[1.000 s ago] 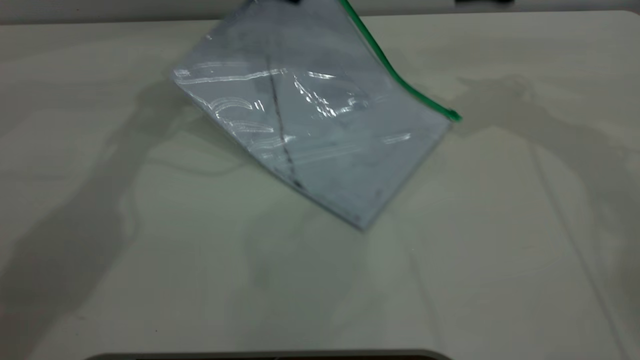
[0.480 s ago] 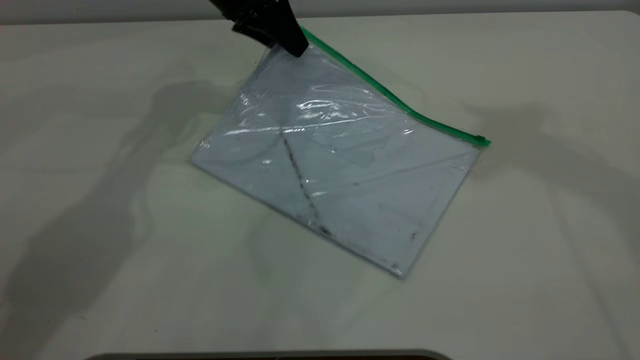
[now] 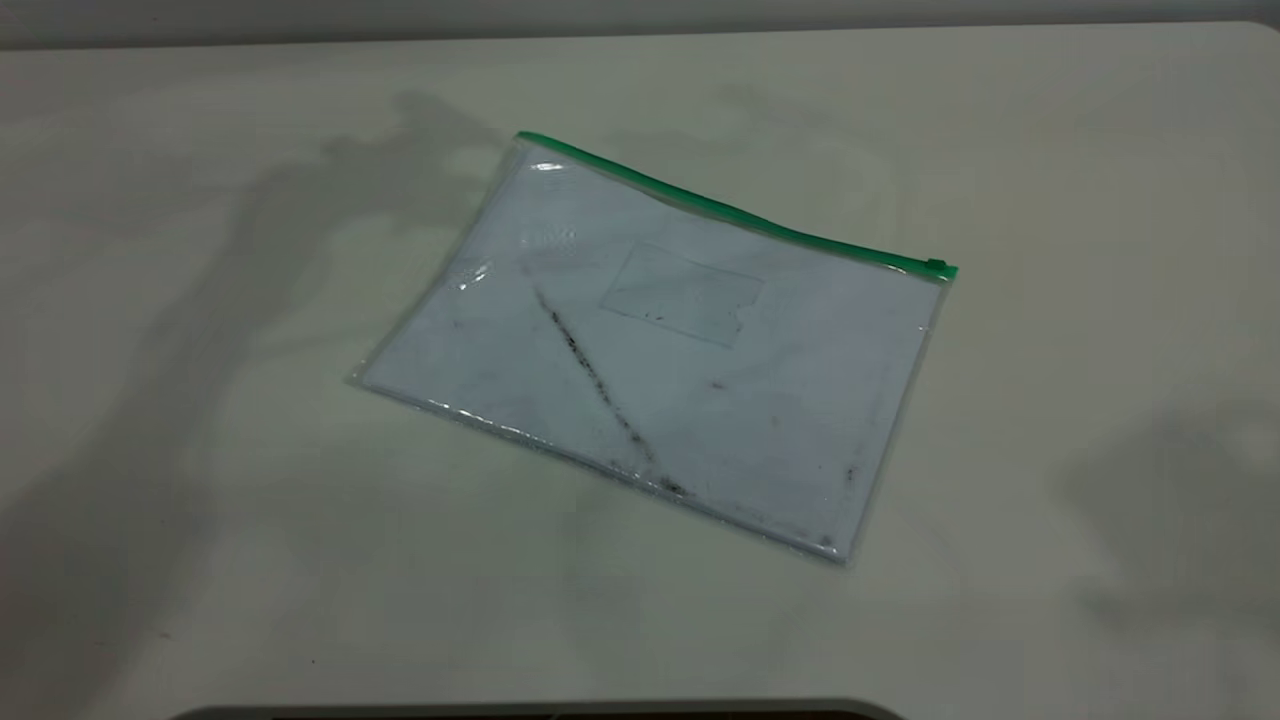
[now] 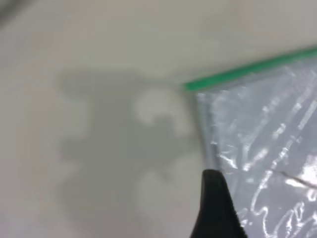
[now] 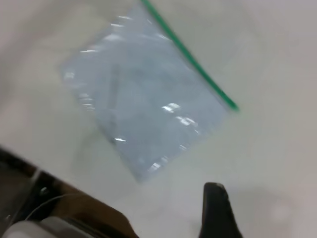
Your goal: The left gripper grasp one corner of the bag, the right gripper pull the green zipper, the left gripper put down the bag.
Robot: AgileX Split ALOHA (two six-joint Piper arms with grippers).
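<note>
The bag (image 3: pixel 660 350), a clear pouch with a white sheet and a dark diagonal smudge inside, lies flat on the table. The green zipper (image 3: pixel 720 210) runs along its far edge, with the slider tab (image 3: pixel 938 267) at the right end. Neither gripper appears in the exterior view. In the left wrist view my left gripper (image 4: pixel 214 184) hovers high above the bag's corner (image 4: pixel 208 124), beside the end of the green strip (image 4: pixel 237 74), and holds nothing. My right gripper (image 5: pixel 214 196) hangs high over bare table, well away from the bag (image 5: pixel 143 94).
The pale table (image 3: pixel 1050 450) stretches on all sides of the bag. A dark rim (image 3: pixel 540 712) runs along the near edge. The right wrist view shows rig parts and cables (image 5: pixel 44 213) past the table's edge.
The bag hung tilted from its upper corner, then came down in the left gripper. It now lies flat and let go, and the left gripper has left the exterior view.
</note>
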